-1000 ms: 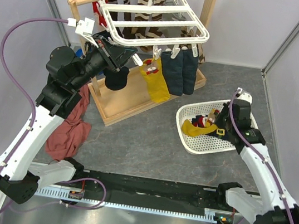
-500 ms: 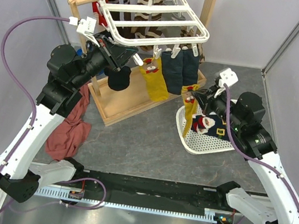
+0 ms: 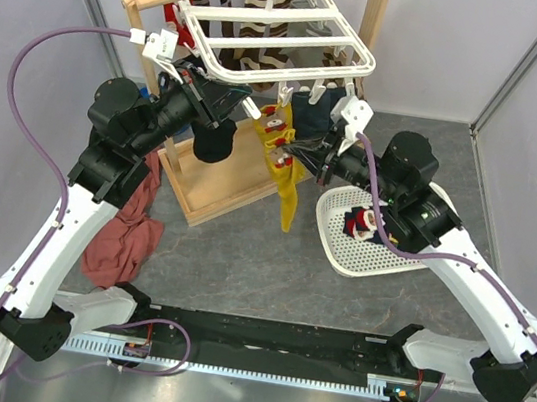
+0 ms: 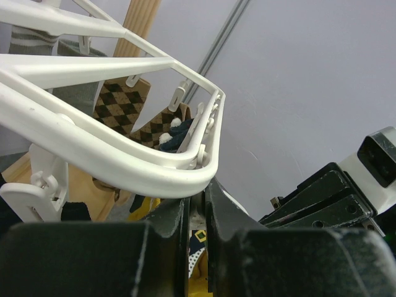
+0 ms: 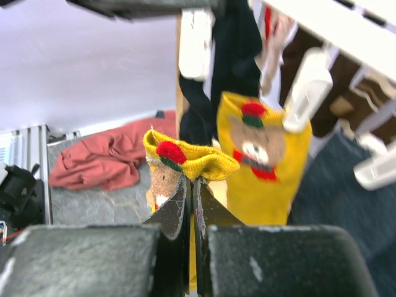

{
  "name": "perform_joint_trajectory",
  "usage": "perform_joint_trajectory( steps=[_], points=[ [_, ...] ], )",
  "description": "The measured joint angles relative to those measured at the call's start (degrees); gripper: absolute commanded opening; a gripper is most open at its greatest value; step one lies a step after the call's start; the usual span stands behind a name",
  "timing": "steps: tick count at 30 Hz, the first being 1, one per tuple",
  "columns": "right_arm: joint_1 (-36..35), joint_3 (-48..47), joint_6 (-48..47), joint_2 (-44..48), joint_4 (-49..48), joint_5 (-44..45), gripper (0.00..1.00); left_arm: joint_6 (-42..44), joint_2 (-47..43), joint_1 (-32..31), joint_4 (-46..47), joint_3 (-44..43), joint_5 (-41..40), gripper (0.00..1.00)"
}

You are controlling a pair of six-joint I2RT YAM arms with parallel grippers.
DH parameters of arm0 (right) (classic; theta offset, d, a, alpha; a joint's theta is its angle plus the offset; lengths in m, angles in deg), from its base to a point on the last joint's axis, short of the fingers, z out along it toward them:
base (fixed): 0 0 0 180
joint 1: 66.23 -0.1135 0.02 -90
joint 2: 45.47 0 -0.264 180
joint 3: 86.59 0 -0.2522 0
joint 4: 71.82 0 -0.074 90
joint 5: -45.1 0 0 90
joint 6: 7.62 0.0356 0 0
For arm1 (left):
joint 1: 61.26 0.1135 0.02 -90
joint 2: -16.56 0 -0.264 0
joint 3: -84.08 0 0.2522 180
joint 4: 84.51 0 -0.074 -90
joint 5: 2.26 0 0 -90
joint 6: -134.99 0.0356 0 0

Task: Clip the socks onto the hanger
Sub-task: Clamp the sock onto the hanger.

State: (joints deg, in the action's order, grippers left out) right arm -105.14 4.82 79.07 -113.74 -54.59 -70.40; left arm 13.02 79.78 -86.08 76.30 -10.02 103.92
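The white hanger (image 3: 274,30) hangs from the wooden pole. One mustard-yellow sock (image 3: 273,126) is clipped at its front edge, with navy socks (image 3: 311,116) beside it. My right gripper (image 3: 296,153) is shut on the cuff of a second mustard-yellow sock (image 3: 290,192), which dangles just below the front pegs. In the right wrist view this gripper (image 5: 192,185) pinches the cuff (image 5: 185,158) beside the clipped sock (image 5: 263,161). My left gripper (image 4: 197,207) sits under the hanger's rim (image 4: 124,161), its jaws closed on a white clip peg; it also shows in the top view (image 3: 245,107).
A white mesh basket (image 3: 390,268) at the right holds another figured sock (image 3: 360,220). A red cloth (image 3: 128,231) lies left of the wooden stand's base (image 3: 220,189). Brown argyle socks (image 4: 124,99) hang behind the frame. Grey walls enclose the table.
My right arm lifted the yellow sock out of the basket and carried it left and up to the hanger's front edge. My left arm stayed at the hanger.
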Motion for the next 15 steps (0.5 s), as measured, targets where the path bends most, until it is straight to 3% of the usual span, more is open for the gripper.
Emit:
perform_joint_trajectory(
  steps=[15],
  points=[
    [-1.46, -6.88, -0.39, -8.66, -4.74, -0.63, 0.0, 0.09, 0.02, 0.11, 0.09, 0.0, 0.9, 0.08]
  ],
)
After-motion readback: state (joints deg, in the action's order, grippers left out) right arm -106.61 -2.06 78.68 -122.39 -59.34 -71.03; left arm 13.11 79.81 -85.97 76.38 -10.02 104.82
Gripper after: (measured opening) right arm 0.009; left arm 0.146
